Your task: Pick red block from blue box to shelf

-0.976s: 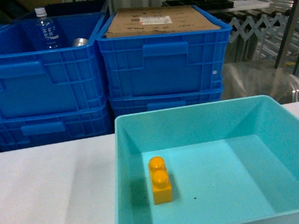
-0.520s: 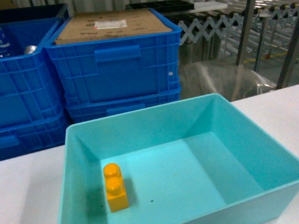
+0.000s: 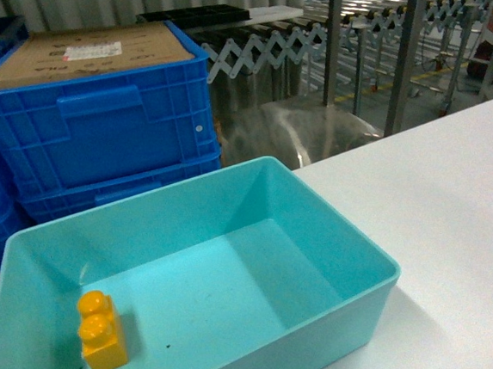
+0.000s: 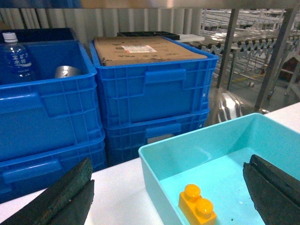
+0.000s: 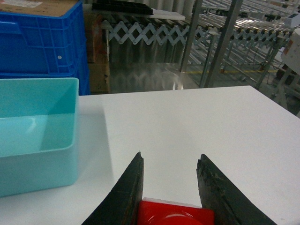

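White table; blue crates behind.

Warehouse – stacked blue crates, roller conveyors behind.

Between your right gripper's matt black fingers sits the glossy red block; left of it, smooth plastic blue box.

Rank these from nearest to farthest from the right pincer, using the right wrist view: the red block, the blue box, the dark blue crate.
1. Red block: between the right pincer's fingers.
2. Blue box: left, on the table.
3. Dark blue crate: far left, behind the box.
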